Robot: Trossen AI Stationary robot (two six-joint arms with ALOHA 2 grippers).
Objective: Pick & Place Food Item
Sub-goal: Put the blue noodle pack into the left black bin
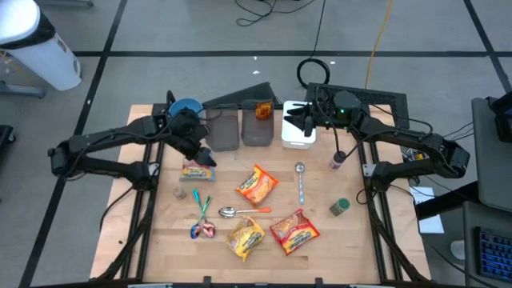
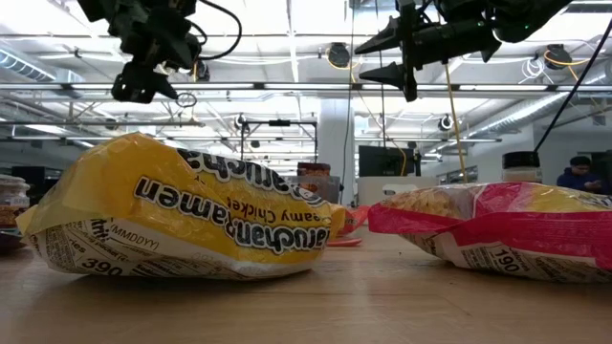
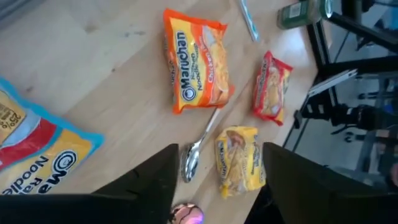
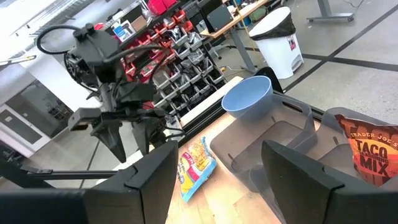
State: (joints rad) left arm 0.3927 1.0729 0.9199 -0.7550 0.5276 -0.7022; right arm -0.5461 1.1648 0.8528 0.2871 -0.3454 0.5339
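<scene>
1. The left gripper (image 1: 206, 155) hangs left of centre in the high view, jaws spread and empty, well above a blue noodle packet (image 1: 194, 170) lying flat on the table (image 1: 344, 240).
2. The right gripper (image 1: 298, 122) waits over the white tub (image 1: 298, 141) at upper centre, jaws apart, holding nothing.
3. Other food lies loose: an orange noodle packet (image 1: 256, 185) at centre, a yellow one (image 1: 246, 237) and a red one (image 1: 294, 230) lower down.
4. I judge these packets light and crinkly, their film slippery, with a brittle noodle block inside that would crack under hard squeezing.
5. Best hold: across the narrow width at mid-body, pinching gently, not the thin sealed ends.
</scene>
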